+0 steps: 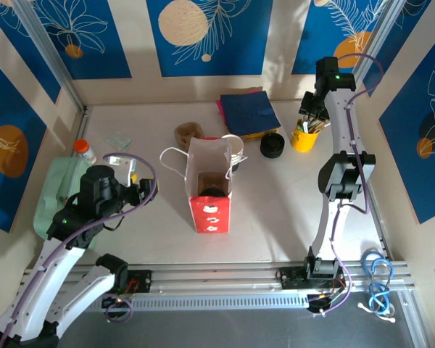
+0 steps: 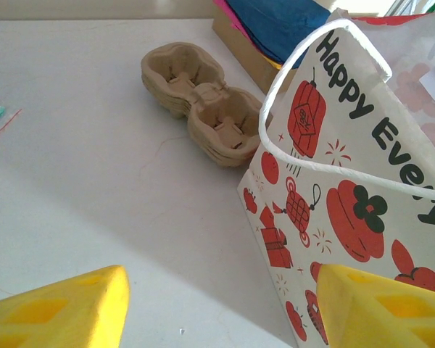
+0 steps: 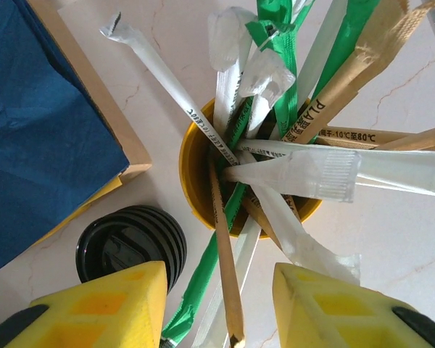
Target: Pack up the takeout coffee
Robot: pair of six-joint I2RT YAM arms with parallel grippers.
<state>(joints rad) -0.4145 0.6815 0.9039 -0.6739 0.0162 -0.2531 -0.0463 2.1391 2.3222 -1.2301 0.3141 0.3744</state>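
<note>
**Right pincer over the utensil pot, coffee down in the bag**

Top camera first. The red-and-white paper bag (image 1: 210,206) stands open in the middle of the frame. Down inside it I make out a dark round top over something brown. As far as I can tell that is the takeout coffee (image 1: 216,192), its white side hidden by the bag walls.

My left pincer (image 2: 221,290) hangs at the bottom of its wrist view. Its yellow fingers (image 2: 65,312) are spread wide, with only bare table (image 2: 94,181) between them. The bag's printed side rises on the right. The stack of brown pulp carriers (image 2: 203,109) lies in the upper middle, just beside the bag.

At the upper right of the top view, my right arm is stretched out to the yellow pot (image 1: 303,139). On that wrist camera, my right pincer (image 3: 219,297) sits at the bottom edge, fingers apart. It straddles the wrapped straws and sticks fanning out of the pot. A brown stick (image 3: 223,261) and a green wrapper (image 3: 199,286) run down between the fingers. I see neither finger pressing on them, so nothing is pinched. The black lids (image 3: 130,243) sit at lower left near the pot, and the blue napkins (image 3: 36,123) at upper left.
</note>
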